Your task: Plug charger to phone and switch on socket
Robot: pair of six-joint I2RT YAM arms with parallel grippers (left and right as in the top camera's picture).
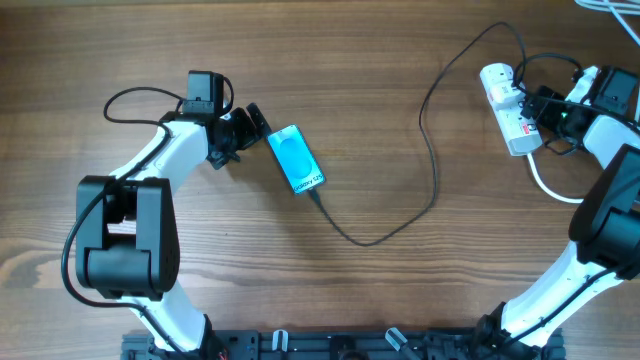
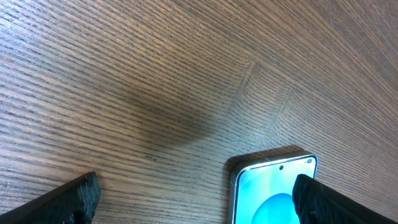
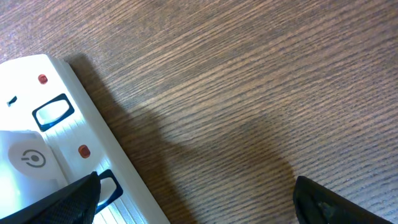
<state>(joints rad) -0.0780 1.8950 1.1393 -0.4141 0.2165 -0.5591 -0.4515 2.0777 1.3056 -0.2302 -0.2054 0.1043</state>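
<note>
My left pincer (image 1: 252,125) stood wide open and empty, just beside the phone (image 1: 296,160) at centre-left. My right pincer (image 1: 540,108) gaped empty over the socket (image 1: 503,100), upper right. The charger (image 1: 432,170) tip met the phone's lower end, and I feared a clumsy nudge would knock it loose.

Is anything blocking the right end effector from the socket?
Nothing visible does. The open right end effector hovers right at the socket, with one finger by its edge and only bare table beyond.
</note>
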